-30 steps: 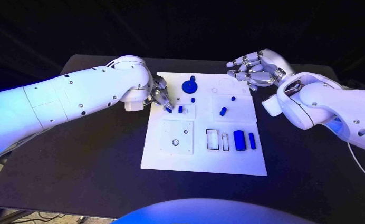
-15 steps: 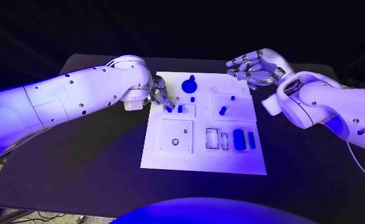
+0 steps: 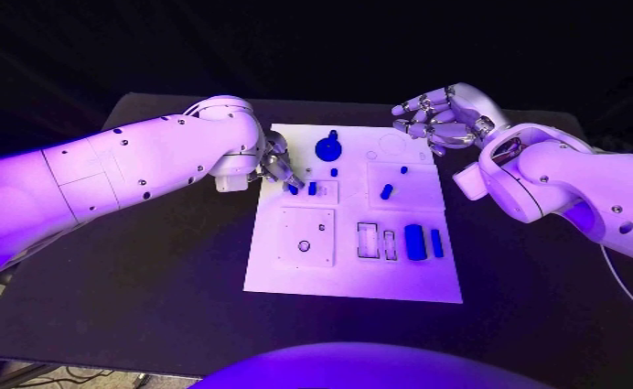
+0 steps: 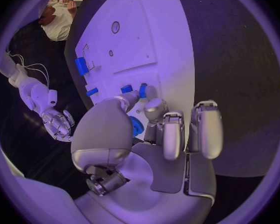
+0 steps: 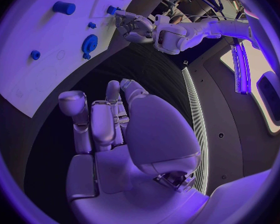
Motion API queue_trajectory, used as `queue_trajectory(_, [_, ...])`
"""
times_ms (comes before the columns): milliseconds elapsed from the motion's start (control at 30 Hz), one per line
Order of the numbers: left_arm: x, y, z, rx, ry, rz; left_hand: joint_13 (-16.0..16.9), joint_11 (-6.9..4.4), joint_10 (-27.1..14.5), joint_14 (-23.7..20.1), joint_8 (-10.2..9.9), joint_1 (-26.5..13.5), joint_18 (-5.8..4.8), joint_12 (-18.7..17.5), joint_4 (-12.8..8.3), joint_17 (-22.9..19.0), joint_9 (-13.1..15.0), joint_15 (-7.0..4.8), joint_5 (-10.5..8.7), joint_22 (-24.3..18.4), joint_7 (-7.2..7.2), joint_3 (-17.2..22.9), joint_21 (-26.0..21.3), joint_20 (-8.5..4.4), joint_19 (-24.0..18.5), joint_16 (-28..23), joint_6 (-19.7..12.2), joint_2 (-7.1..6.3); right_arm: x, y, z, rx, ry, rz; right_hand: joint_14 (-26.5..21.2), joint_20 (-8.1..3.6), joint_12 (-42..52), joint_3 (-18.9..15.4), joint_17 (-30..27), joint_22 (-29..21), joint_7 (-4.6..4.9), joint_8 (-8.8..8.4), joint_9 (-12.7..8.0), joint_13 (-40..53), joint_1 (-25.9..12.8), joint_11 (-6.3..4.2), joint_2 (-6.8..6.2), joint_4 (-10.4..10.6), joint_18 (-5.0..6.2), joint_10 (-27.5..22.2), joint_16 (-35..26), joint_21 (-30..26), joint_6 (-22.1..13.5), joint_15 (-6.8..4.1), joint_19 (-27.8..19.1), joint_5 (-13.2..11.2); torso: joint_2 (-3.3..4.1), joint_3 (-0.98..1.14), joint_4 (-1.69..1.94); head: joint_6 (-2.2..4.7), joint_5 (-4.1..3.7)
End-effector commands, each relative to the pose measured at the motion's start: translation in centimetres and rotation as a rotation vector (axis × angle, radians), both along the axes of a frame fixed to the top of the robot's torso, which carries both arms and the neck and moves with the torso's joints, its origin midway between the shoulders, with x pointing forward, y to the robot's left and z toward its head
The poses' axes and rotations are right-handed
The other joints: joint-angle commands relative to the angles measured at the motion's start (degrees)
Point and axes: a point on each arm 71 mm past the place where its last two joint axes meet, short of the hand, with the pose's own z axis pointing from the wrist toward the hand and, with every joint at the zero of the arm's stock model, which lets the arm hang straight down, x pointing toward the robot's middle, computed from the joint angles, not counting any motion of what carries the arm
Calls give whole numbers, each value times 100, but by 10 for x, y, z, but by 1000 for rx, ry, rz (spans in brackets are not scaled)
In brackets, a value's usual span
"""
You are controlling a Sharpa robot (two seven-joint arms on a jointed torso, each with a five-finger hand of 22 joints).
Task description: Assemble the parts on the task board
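The white task board [image 3: 356, 275] lies mid-table with blue parts on it. My left hand [image 3: 277, 167] hovers at the board's left edge, where thumb and a finger are shut above a small blue peg [image 3: 292, 189] standing on the board. The left wrist view shows this peg [image 4: 142, 90] near the fingertips [image 4: 154, 103], with a second peg [image 4: 126, 88] beside it. My right hand [image 3: 442, 119] hovers over the board's far right corner, its fingers curled in on nothing [image 5: 115, 129]. A blue gear [image 3: 328, 147] sits near the far edge.
A short blue peg [image 3: 387, 192] lies mid-board. Two blue blocks [image 3: 415, 243] stand by open slots [image 3: 378, 241] at the right. A square plate with a hole [image 3: 305, 238] takes up the near left. Black table [image 3: 145, 270] surrounds the board.
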Motion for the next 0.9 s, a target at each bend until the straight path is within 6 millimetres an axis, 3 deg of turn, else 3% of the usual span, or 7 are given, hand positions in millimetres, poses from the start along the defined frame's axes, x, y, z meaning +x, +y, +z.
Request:
queue_trajectory(33, [-6,0,-10,39,54,-15,9,-17,45,602,21,-58,-38,42,21,1507,-4,-37,-18,864,-9,-104,22,-47,303,14,37,-2,-1,2,0,-3,-2,15,60,-6,-4,52,2,1,37,-16,-7,-9,-58,-7,-5,1,97,-39,-26,-37,3,-3,-45,25,1,0,-1,3,1])
queue_trajectory(167, [-5,1,-10,38,50,-9,21,-10,61,602,28,-285,-41,57,225,1507,-7,-32,-45,877,3,-460,30,-48,308,14,67,-52,-1,2,-1,-4,2,17,58,-5,2,59,-2,-16,40,-17,-8,-13,-87,-4,-6,23,100,-38,-32,-47,2,-1,-53,25,1,3,-2,-6,0])
queue_trajectory(333, [-5,1,-10,33,45,-5,42,-21,79,602,25,-398,-45,79,333,1507,-13,-45,-43,900,-17,-974,45,-58,316,14,75,21,-1,2,-1,-5,5,18,56,-4,4,61,-8,-25,40,-17,-8,-14,-95,-3,-7,29,101,-38,-38,-53,1,0,-58,25,3,3,-4,-11,-1])
queue_trajectory(900, [-5,0,-8,18,27,6,65,-35,97,602,35,-293,-48,101,321,1507,-11,-54,-27,919,-31,-1233,56,-67,324,14,93,167,0,2,-1,-5,5,19,54,-4,6,64,-14,-37,40,-16,-8,-16,-101,-3,-7,34,103,-39,-44,-60,2,0,-64,25,1,3,-1,-16,-10])
